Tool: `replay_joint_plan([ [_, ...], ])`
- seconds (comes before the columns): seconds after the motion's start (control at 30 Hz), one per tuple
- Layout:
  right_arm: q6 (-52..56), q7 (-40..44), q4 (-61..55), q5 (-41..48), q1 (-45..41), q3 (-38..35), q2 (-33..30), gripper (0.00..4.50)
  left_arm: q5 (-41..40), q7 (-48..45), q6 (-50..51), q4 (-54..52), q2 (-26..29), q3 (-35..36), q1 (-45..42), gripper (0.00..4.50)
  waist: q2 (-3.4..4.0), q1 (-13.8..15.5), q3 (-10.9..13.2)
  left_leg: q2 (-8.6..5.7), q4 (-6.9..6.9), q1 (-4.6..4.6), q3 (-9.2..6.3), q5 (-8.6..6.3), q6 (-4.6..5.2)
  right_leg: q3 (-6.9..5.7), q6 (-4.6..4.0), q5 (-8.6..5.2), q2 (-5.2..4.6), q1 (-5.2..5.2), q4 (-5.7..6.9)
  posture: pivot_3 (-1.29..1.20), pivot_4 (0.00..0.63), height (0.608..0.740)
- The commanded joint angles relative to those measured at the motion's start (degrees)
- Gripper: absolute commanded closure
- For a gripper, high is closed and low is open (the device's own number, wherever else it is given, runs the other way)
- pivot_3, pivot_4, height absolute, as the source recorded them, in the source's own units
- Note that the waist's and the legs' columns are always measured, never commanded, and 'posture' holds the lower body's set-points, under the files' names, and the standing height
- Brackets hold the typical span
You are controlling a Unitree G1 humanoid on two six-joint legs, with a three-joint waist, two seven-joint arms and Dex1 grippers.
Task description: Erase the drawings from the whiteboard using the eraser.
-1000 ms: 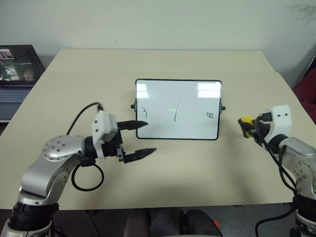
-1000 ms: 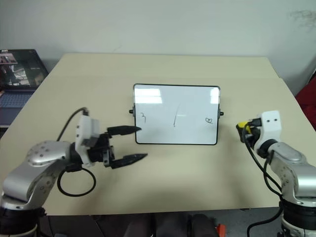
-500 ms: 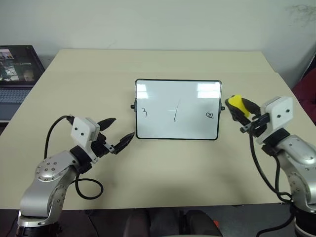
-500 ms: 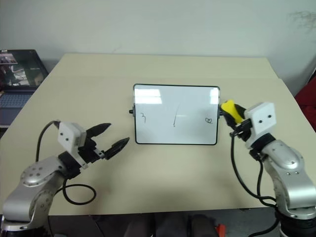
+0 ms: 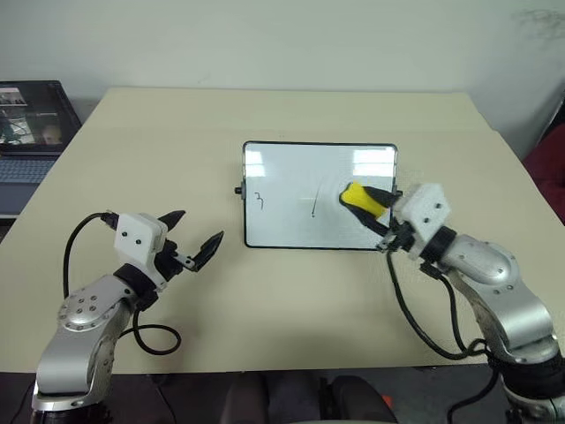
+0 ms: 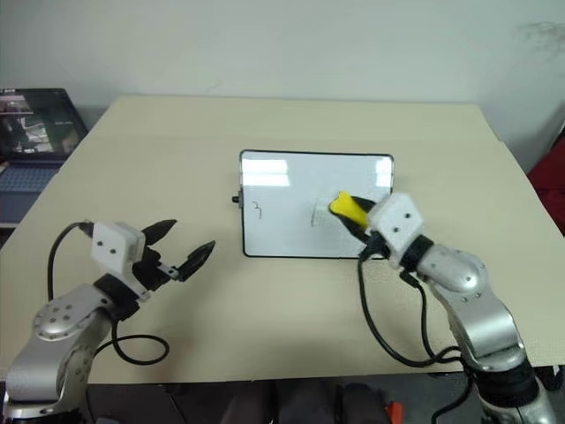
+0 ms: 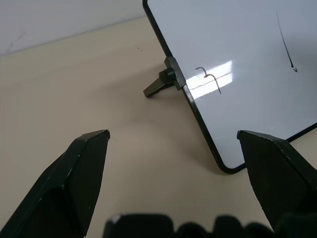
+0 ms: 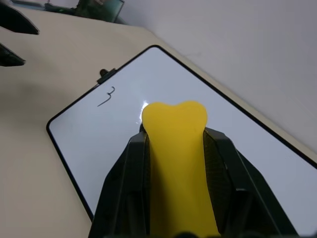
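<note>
Yellow eraser (image 5: 362, 199) in closed right fingers (image 8: 218, 163), long axis toward whiteboard (image 5: 291, 163).

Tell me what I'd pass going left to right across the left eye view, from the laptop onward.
Laptop → left claw → "3" squiggle → slanted stroke → yellow eraser, held in the right claw in front of the whiteboard.

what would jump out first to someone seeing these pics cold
The bright yellow eraser stands out most, clamped in the right gripper in front of the right half of the whiteboard, which stands at the middle of the tan table. On the board, a "3"-like squiggle and a slanted stroke show to the eraser's left. The left gripper hangs open and empty off the board's left side.
</note>
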Motion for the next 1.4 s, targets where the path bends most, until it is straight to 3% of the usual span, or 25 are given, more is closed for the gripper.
replay_joint_plan([
  [0.03, 1.2, -2.3, 4.4, -3.7, -7.2, 3.2, 3.8, 3.35, -1.8, -1.9, 0.2, -0.9, 0.9, 1.1, -0.4, 0.0, 0.0, -0.1, 0.0, 0.01, -0.01, 0.0, 0.0, 0.0, -0.01, -0.03, -0.03, 0.02, 0.0, -0.01, 0.01, 0.0, 0.15, 0.74],
  [0.33, -4.1, -3.4, 15.0, -14.2, -16.8, 13.1, 11.4, 3.36, -5.2, -4.8, 1.2, 4.1, 2.7, 5.3, -2.3, 0.0, -0.04, 0.6, 0.0, -0.01, -0.02, -0.14, -0.03, 0.01, -0.02, -0.09, -0.03, 0.02, -0.1, -0.07, -0.11, 0.0, 0.15, 0.74],
  [0.67, -8.8, -2.9, 28.8, -21.8, -24.5, 18.1, 18.1, 3.36, -6.2, -8.7, 2.3, 4.0, 4.6, 3.5, -3.1, 0.0, -0.06, 0.5, 0.0, 0.02, -0.01, -0.11, -0.06, 0.01, -0.02, -0.13, -0.04, 0.02, -0.11, -0.08, -0.03, 0.0, 0.15, 0.74],
  [1.4, -15.8, -2.9, 49.6, -27.7, -33.2, 17.9, 26.3, 3.36, -5.9, -11.3, 2.5, 3.1, 5.8, 1.3, -3.2, 0.0, -0.05, 0.4, 0.0, 0.07, -0.08, -0.12, -0.09, 0.01, -0.02, -0.1, -0.04, 0.02, -0.12, -0.16, -0.01, 0.0, 0.15, 0.74],
])
